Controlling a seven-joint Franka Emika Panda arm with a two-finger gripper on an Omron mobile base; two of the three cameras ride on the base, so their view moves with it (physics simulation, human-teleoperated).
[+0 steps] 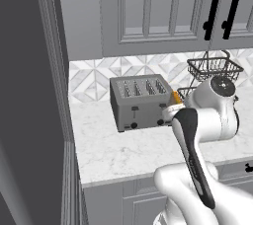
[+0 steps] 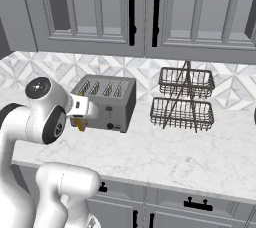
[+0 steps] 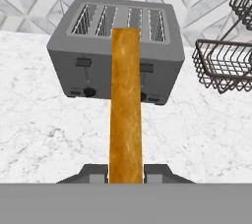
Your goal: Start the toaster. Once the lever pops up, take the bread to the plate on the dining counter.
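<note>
Pinching the bread (image 3: 126,105) by its edges, the gripper (image 3: 126,175) held the slice clear above the worktop (image 1: 118,145), in front of the toaster (image 1: 141,101). The toaster stood at the worktop's back edge against the tiled wall (image 2: 150,69), near its left end. A wire basket rack (image 2: 183,100) stood to its right, also near the back edge.

1. We see a grey toaster (image 3: 118,53) with black levers and knobs.
2. The bread (image 3: 126,120) shows orange-tan crust.
3. The worktop (image 2: 190,157) is white, grey-veined marble.
4. The backsplash (image 1: 99,73) carries grey-white geometric tiles.
5. The wire baskets (image 2: 184,99) are dark.
</note>
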